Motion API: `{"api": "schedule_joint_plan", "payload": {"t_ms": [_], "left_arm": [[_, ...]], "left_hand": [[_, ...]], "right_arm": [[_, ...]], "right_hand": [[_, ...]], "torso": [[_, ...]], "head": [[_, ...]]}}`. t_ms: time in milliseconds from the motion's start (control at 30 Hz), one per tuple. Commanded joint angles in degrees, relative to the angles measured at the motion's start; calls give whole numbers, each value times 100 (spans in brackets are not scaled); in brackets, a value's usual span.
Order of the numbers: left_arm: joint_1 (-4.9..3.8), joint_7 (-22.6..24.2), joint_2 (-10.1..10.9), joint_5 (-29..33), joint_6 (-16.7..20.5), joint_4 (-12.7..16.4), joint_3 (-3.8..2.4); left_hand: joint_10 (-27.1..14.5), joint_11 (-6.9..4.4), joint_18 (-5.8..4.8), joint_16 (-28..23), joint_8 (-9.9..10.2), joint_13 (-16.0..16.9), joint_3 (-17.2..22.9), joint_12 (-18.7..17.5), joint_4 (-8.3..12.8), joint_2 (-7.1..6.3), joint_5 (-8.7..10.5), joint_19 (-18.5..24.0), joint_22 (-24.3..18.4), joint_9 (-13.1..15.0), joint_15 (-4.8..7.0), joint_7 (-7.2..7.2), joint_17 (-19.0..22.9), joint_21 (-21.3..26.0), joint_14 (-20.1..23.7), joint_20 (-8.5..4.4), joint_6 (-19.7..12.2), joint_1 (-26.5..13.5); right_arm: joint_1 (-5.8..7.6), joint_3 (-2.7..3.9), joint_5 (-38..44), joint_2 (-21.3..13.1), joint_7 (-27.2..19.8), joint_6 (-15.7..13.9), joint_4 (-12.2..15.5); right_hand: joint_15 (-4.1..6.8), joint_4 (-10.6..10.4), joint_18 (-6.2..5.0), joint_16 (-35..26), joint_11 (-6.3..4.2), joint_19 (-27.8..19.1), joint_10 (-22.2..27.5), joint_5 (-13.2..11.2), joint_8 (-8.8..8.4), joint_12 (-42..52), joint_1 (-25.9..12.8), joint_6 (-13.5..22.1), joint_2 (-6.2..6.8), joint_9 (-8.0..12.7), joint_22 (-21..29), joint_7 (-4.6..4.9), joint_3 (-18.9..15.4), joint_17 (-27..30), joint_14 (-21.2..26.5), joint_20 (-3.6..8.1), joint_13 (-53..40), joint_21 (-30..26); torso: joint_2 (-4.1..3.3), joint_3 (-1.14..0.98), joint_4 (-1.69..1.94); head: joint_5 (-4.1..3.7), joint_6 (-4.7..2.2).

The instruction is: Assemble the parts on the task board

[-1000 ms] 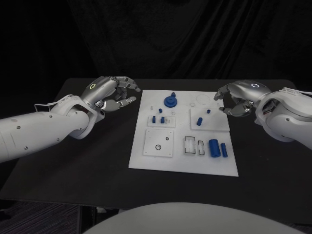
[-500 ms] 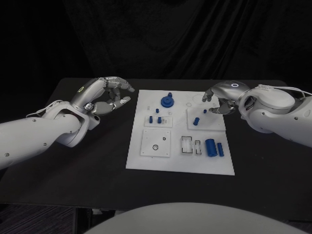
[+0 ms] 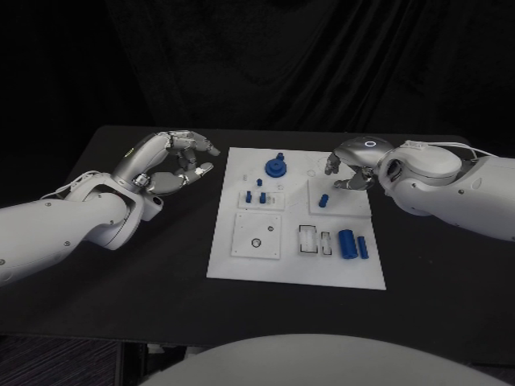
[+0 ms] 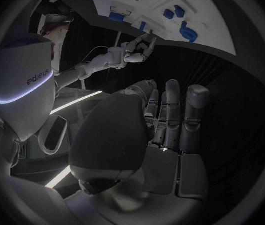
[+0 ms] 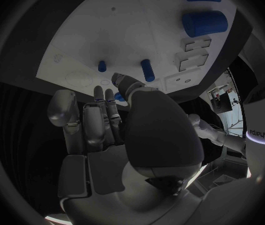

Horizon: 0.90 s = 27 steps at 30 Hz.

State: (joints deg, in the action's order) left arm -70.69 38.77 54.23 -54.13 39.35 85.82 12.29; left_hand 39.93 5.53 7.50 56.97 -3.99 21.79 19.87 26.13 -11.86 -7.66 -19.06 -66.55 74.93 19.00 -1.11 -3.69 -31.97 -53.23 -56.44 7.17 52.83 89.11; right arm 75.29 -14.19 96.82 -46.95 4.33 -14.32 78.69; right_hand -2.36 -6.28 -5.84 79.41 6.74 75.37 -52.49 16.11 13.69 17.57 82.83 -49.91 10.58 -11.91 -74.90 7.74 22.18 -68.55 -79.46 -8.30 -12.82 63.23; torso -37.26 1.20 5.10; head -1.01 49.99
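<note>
The right hand [image 3: 352, 169], fingers curled and holding nothing, hovers over small blue pegs [image 3: 327, 199] on the white task board [image 3: 261, 268]; it may topple them; the left hand [image 3: 174, 165] waits empty, half-open.

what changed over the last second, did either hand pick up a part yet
No pickup yet. The right hand has moved inward from the board's right edge and now hangs over the board's far right part, near the small pegs; it holds nothing. The left hand stayed beside the board's left edge, empty. The blue parts, including the gear and cylinders, lie as before; the camera shifted slightly.
</note>
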Motion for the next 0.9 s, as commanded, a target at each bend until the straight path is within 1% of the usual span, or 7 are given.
{"api": "schedule_joint_plan", "payload": {"t_ms": [33, 167, 267, 333, 600, 667, 900], "left_arm": [[21, 329, -23, 115, -147, -12, -5], [33, 310, -35, 116, -174, -22, -5], [48, 294, -49, 117, -194, -42, -5], [58, 287, -56, 117, -204, -52, -6], [129, 260, -80, 117, -243, -82, -6], [144, 260, -90, 117, -254, -95, -6], [176, 257, -140, 117, -307, -142, -6]], "left_hand": [[22, 5, 7, -4, -7, -5, 37, 34, -3, -18, -24, 48, 506, -5, 11, -7, 9, 18, 44, 4, 34, 62], [11, 13, 8, -12, 4, -18, 33, 29, -7, -23, -5, 59, 502, -15, 6, -6, 15, 32, 53, 6, 18, 62], [6, 18, 6, -15, 10, -24, 31, 27, -10, -24, 5, 59, 503, -21, 3, -6, 17, 30, 55, 7, 9, 61], [2, 21, 3, -15, 14, -27, 30, 26, -10, -24, 10, 52, 506, -24, 2, -4, 18, 18, 54, 8, 2, 62], [-7, 27, -1, -14, 21, -36, 27, 23, -10, -26, 25, 42, 511, -32, -1, -1, 19, 1, 51, 9, -12, 65], [-7, 27, -1, -14, 21, -36, 27, 23, -10, -26, 25, 42, 511, -32, -1, -1, 19, 1, 51, 9, -12, 65], [-10, 34, -9, -9, 24, -44, 32, 23, -7, -16, 27, 17, 521, -40, -3, 2, 20, -38, 39, 11, -20, 77]], "right_arm": [[-31, 4, 59, 19, -126, 53, -63], [-46, 4, 59, 26, -148, 60, -108], [-54, 4, 59, 20, -156, 87, -132], [-57, 4, 59, 14, -152, 111, -135], [-61, 4, 59, 0, -83, 196, -147], [-61, 4, 59, 2, -70, 199, -157], [-63, 4, 59, 18, -42, 203, -194]], "right_hand": [[17, 7, 28, 18, -15, 32, -109, 20, -31, -44, 26, -107, 14, -16, -779, -16, 50, 15, -24, -3, 34, 28], [19, 1, 28, 17, -25, 34, -155, 15, -44, -59, -11, -130, 36, -25, -781, -2, 50, 21, -20, 5, 45, 34], [15, -32, 24, -3, -25, 11, -183, 9, -73, -87, -109, -130, 63, -44, -770, 43, 23, 63, 6, 4, 51, -2], [16, -44, 22, -13, -28, 1, -194, 7, -83, -90, -149, -128, 69, -55, -767, 56, 8, 82, 20, 4, 45, -17], [8, -43, 2, -55, -14, -75, -99, 6, -132, -123, -231, -81, 86, -98, -736, 42, -49, 157, 80, 1, 19, -137], [7, -42, 2, -55, -14, -76, -100, 7, -133, -119, -231, -80, 83, -100, -736, 41, -49, 158, 81, 0, 15, -137], [3, -1, 5, -48, -15, -75, -117, 7, -104, -39, -213, -152, 40, -162, -740, 32, -57, 154, 85, -6, -57, -129]], "torso": [[-7, -7, 12], [-6, -13, 32], [-2, -16, 18], [-1, -13, 20], [-3, 0, 21], [2, -2, 13], [-1, -5, 13]], "head": [[-4, 1], [-22, 1], [-8, 1], [-9, 1], [-14, 1], [-3, 1], [11, 1]]}}
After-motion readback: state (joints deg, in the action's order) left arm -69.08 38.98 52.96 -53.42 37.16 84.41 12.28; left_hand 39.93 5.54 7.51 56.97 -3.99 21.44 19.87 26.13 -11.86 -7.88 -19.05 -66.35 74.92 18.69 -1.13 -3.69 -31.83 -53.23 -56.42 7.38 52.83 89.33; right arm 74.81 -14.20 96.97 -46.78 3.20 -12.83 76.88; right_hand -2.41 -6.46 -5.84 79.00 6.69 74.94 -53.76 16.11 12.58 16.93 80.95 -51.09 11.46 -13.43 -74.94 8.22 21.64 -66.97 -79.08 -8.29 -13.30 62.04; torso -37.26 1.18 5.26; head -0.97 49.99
